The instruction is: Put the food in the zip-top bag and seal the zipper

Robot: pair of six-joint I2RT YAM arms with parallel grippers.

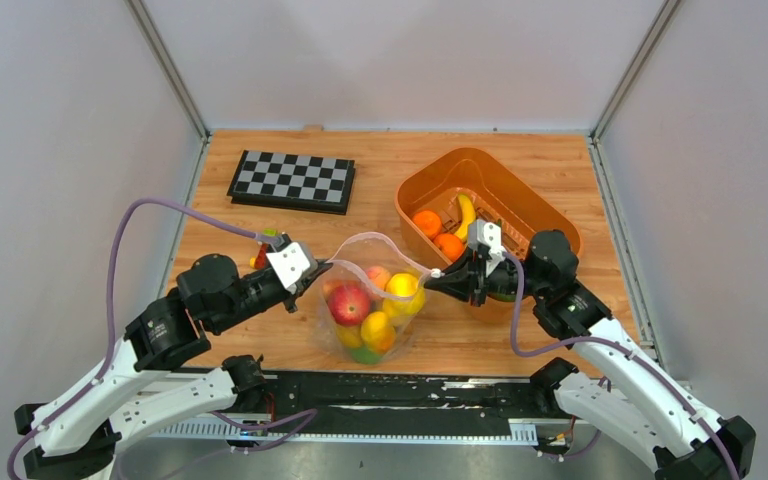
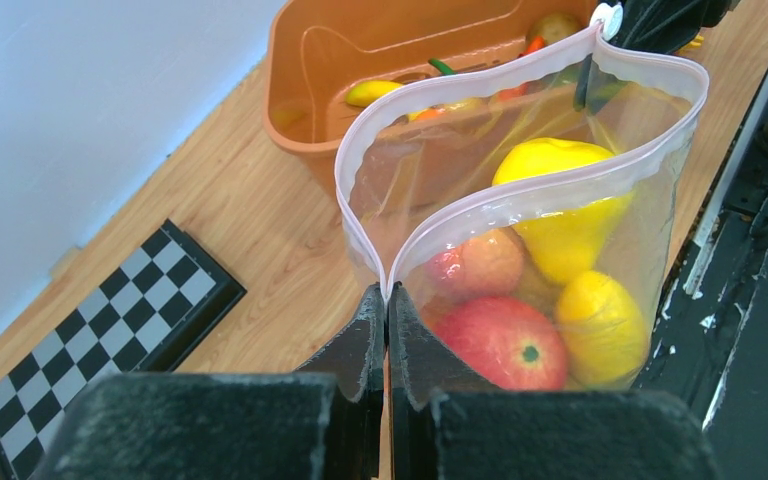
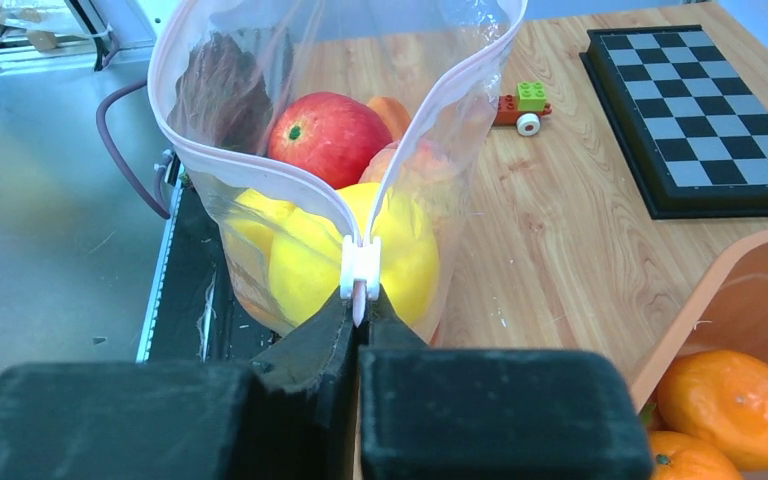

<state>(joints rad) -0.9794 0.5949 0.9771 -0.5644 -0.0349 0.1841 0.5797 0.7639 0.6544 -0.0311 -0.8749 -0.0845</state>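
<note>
The clear zip-top bag stands on the table between both grippers with its mouth open. It holds a red apple, a peach and yellow fruits. My left gripper is shut on the left end of the bag's mouth. My right gripper is shut on the right end, just behind the white slider. The whitish zipper strip curves open in two lips. The apple and yellow fruit show through the plastic.
An orange tub with oranges and a banana stands at the back right, close behind my right gripper. A checkerboard lies at the back left. A small wheeled block toy sits near my left gripper.
</note>
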